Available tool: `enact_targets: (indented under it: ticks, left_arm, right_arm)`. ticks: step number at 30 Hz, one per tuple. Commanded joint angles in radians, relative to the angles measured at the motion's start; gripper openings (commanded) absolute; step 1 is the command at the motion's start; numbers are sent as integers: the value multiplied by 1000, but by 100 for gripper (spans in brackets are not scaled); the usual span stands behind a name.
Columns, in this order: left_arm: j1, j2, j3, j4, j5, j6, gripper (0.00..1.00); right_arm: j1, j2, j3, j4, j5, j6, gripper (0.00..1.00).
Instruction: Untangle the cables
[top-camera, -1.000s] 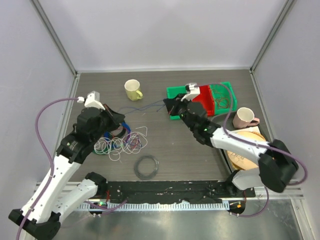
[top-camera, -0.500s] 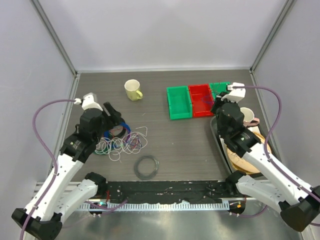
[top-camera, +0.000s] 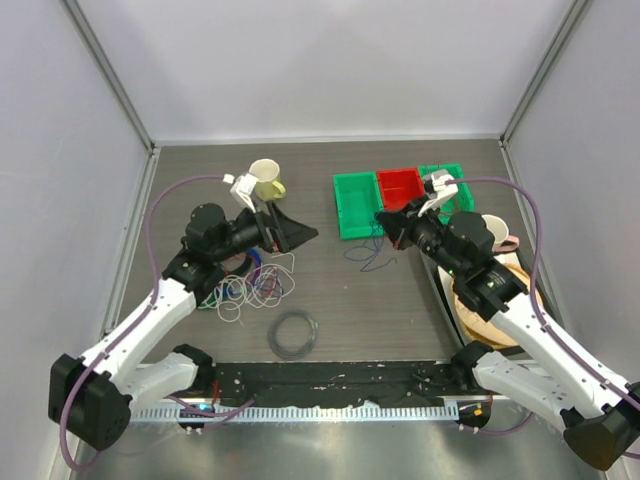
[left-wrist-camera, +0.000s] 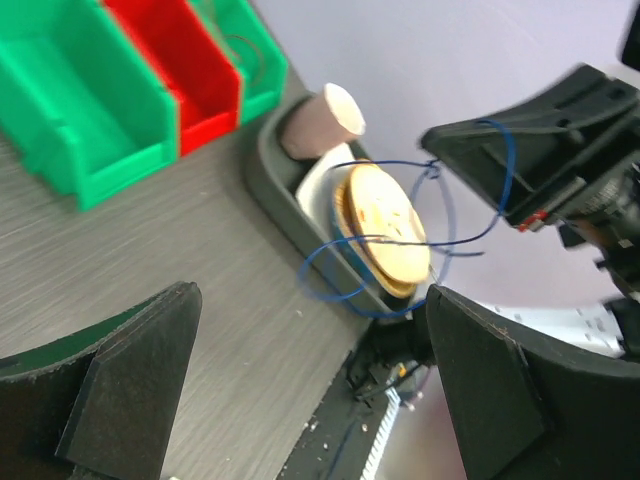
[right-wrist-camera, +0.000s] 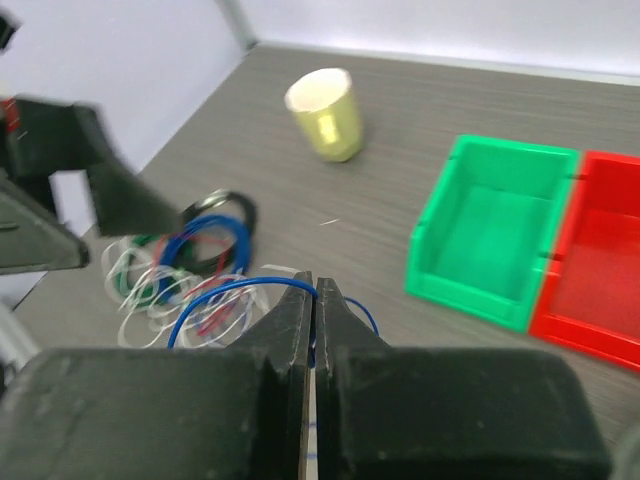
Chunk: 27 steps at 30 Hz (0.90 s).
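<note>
The cables (top-camera: 250, 285) lie as a loose heap of white, red and blue loops at the table's left, also visible in the right wrist view as a pile (right-wrist-camera: 185, 270). One blue cable (top-camera: 368, 255) is apart from the heap and dangles from my right gripper (top-camera: 384, 222), whose jaws are shut on it (right-wrist-camera: 315, 292). The left wrist view shows that blue cable (left-wrist-camera: 400, 245) looping in the air. My left gripper (top-camera: 300, 232) hovers right of the heap, pointing toward the right arm, its fingers (left-wrist-camera: 130, 390) spread wide with nothing between them.
A dark grey coiled ring (top-camera: 295, 333) lies near the front. A yellow mug (top-camera: 265, 180) stands at the back. Green bin (top-camera: 357, 205), red bin (top-camera: 400, 187) and another green bin (top-camera: 447, 185) sit back right. A pink mug (top-camera: 490, 235) and wooden disc (top-camera: 492, 300) rest in a dark tray.
My left gripper opened and swung right. The right gripper moved out over the bins and came back to the centre, the blue cable now hanging free of the heap.
</note>
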<state>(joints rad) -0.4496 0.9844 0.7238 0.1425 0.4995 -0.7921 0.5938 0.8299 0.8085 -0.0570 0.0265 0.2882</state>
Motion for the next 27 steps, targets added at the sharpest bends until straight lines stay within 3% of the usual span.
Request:
enact_targets:
  ticks: [1, 7, 13, 20, 27]
  left_arm:
    - [-70, 65, 114, 187, 177, 20, 100]
    - [-143, 181, 224, 109, 110, 99, 100]
    - [-143, 214, 167, 120, 103, 188, 100]
    - [-144, 203, 80, 270, 298, 244, 100]
    - [-196, 241, 111, 289, 304, 261, 93]
  right_arm:
    - [6, 23, 4, 80, -301, 16, 1]
    - [9, 14, -55, 224, -445, -17, 1]
    - [11, -31, -58, 258, -477, 3, 1]
    - [11, -52, -45, 264, -543, 60, 1]
    - [9, -32, -29, 299, -563, 98, 1]
